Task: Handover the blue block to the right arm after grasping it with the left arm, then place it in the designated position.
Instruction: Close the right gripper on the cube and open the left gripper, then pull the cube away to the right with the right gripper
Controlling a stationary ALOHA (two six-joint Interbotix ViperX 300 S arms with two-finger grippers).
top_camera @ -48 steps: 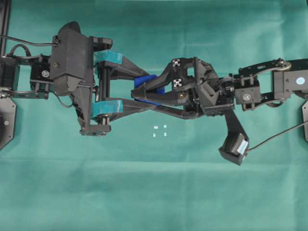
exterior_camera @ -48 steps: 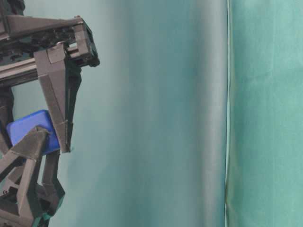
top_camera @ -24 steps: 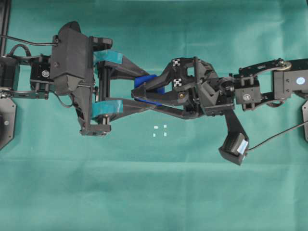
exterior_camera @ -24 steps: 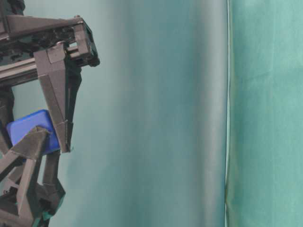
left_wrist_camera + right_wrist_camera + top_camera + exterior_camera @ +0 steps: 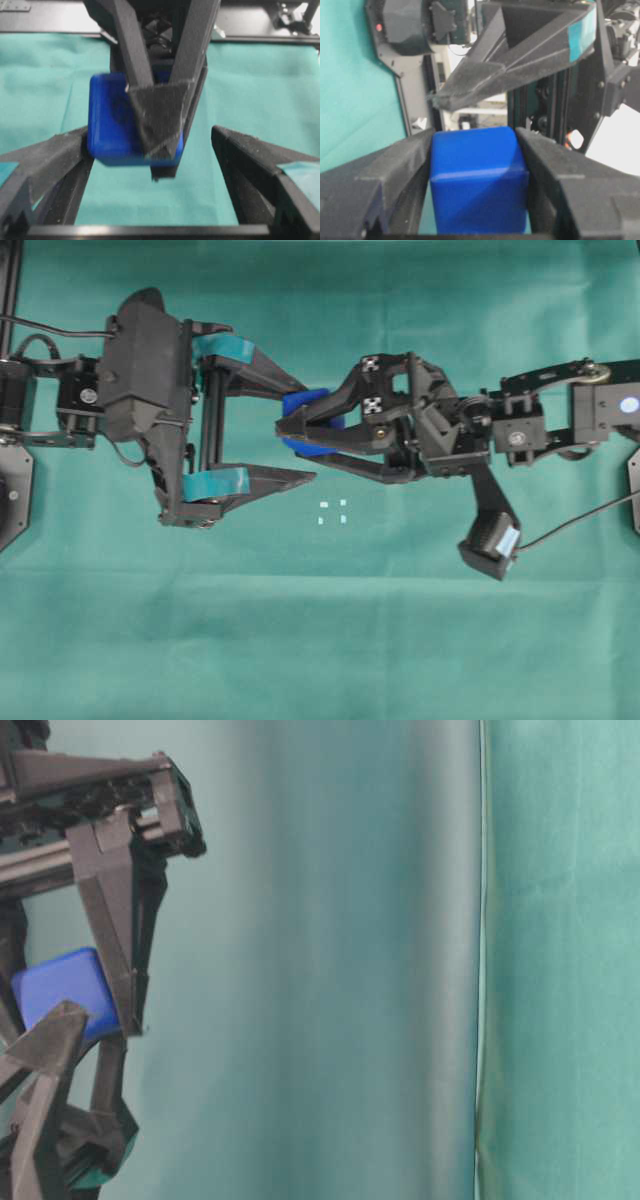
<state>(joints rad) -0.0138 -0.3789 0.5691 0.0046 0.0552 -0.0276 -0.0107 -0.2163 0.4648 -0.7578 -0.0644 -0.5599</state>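
My left gripper (image 5: 300, 428), the one with teal tape on its pointed fingers, stands wide apart and holds nothing. Between its tips the blue block (image 5: 303, 405) (smooth, rounded edges) sits clamped in my right gripper (image 5: 284, 431) with plain black fingers. The four white dots (image 5: 332, 511) lie on the green cloth (image 5: 330, 640) just below.

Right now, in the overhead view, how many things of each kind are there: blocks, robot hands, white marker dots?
Blue block: 1
Robot hands: 2, left hand and right hand
White marker dots: 4
Total: 7
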